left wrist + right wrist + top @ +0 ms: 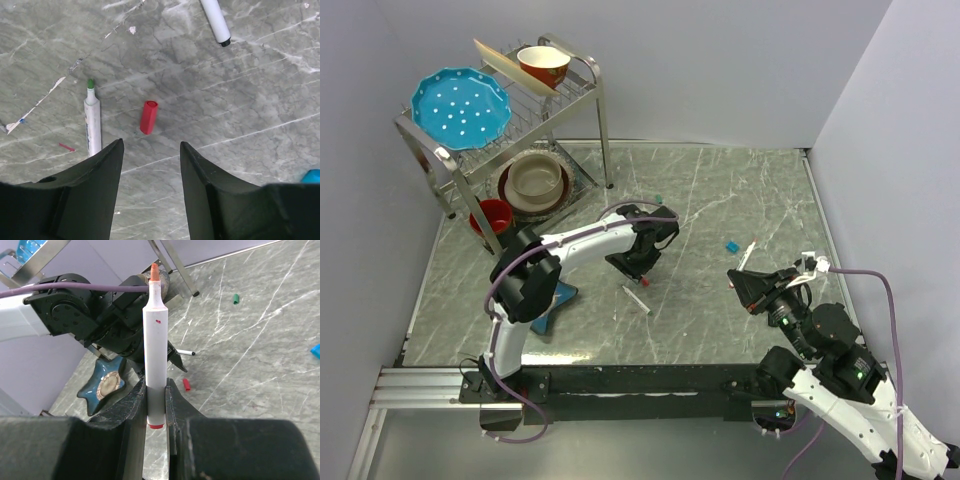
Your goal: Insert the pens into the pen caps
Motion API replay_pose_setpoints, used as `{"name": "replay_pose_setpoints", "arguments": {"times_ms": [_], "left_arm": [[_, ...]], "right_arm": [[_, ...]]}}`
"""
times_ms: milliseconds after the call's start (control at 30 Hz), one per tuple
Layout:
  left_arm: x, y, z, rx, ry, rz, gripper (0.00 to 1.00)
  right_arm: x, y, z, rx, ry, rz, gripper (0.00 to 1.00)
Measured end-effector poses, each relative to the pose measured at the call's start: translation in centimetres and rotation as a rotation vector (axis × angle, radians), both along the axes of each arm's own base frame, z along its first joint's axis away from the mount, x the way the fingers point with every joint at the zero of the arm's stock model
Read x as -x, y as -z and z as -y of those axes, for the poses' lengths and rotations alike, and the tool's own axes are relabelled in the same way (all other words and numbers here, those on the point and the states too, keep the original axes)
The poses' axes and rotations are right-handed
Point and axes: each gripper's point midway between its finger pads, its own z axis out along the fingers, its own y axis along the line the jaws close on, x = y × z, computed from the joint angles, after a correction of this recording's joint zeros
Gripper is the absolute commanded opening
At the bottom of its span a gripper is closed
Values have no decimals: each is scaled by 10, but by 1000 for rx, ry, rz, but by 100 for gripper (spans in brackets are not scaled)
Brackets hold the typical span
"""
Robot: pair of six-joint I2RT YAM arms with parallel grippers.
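Observation:
My right gripper (156, 390) is shut on a white pen (155, 340) with a bare red-orange tip, holding it upright near its base. It sits at the right of the table (740, 286). My left gripper (151, 150) is open and empty, hovering just short of the red cap (148, 117), which also shows in the top view (645, 283) and the right wrist view (186, 384). A green-tipped pen (91, 122) lies beside its left finger. A black-tipped pen (216, 21) lies beyond (636, 299). The green cap (236, 299) and blue cap (731, 245) lie apart.
A blue star-shaped dish (556, 300) lies left of the left gripper. A metal dish rack (585, 95) with a blue plate, bowls and a red cup stands at the back left. Grey walls close in the marble table (720, 330).

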Motion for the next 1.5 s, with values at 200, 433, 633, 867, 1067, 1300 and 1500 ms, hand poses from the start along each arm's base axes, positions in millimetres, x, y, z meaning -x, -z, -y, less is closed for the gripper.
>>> {"name": "replay_pose_setpoints", "arguments": {"times_ms": [200, 433, 633, 867, 1067, 1300, 1500], "left_arm": [[-1, 4, -2, -10, -5, -8, 53], [-3, 19, -4, -38, -13, -31, 50], [-5, 32, -2, -56, -11, -54, 48], [-3, 36, -2, -61, -11, -70, 42], [-1, 42, -4, -83, -8, -95, 38], [1, 44, -6, -94, -4, -107, 29], [3, 44, -7, -93, 3, -115, 13]], "right_arm": [[0, 1, 1, 11, 1, 5, 0], [-1, 1, 1, 20, 3, 9, 0], [-2, 2, 0, 39, 5, 7, 0], [-2, -3, 1, 39, 6, 12, 0], [-2, -1, 2, 44, 10, 8, 0], [-1, 0, 5, 42, 17, 9, 0], [0, 1, 6, 44, 16, 6, 0]]}}
